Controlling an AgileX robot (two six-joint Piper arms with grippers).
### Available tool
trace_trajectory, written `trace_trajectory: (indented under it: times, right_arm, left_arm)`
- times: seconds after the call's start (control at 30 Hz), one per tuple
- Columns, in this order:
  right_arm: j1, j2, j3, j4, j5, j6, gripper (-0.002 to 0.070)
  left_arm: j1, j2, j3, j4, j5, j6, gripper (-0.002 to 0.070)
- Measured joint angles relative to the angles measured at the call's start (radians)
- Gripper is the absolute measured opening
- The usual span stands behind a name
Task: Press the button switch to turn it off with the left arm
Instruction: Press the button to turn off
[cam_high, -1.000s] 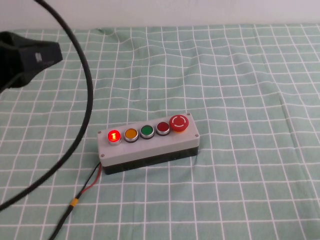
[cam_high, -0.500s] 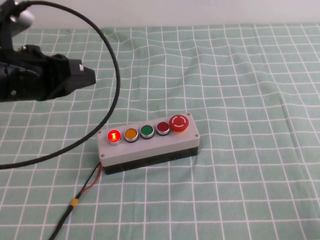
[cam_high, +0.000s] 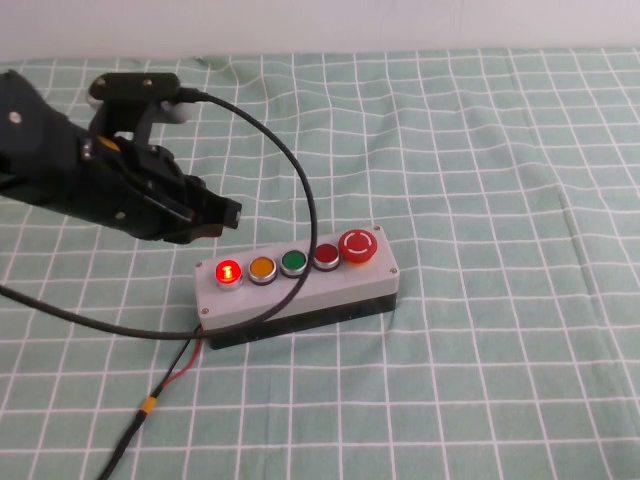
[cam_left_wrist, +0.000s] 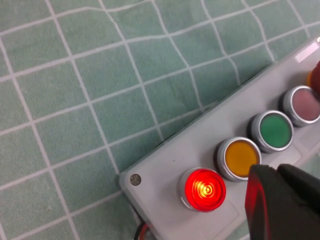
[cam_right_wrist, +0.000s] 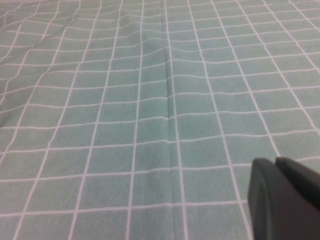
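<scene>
The button switch (cam_high: 228, 272) glows bright red at the left end of the button row on a grey box (cam_high: 300, 295); it also shows in the left wrist view (cam_left_wrist: 202, 189). My left gripper (cam_high: 222, 215) is shut and empty, hovering just behind and above the left end of the box, a short way from the glowing button. In the left wrist view its joined fingertips (cam_left_wrist: 280, 200) sit beside the button and catch its red light. My right gripper (cam_right_wrist: 282, 197) is shut and empty over bare cloth; it is out of the high view.
The row continues with a yellow button (cam_high: 261, 268), a green button (cam_high: 293, 263), a darker red flat button (cam_high: 326, 256) and a large red mushroom button (cam_high: 359, 246). Red and black wires (cam_high: 165, 385) leave the box toward the front left. The arm's black cable (cam_high: 300, 200) loops over the box. Green checked cloth covers the table.
My left arm has swung in from the far left and come down toward the box's left end. The button glows red throughout. The box has not moved.
</scene>
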Motion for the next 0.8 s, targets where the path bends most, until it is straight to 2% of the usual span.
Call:
trace_trajectory:
  times: [0.37,0.8]
  right_arm:
    - [0.0,0.0,0.0,0.0,0.0,0.0,-0.0017]
    - [0.0,0.0,0.0,0.0,0.0,0.0,-0.0017]
  left_arm:
    - [-0.018,0.122,-0.012,0.058,0.014,-0.038,-0.0002]
    - [-0.018,0.138,-0.012,0.081,-0.012,-0.04,-0.0002]
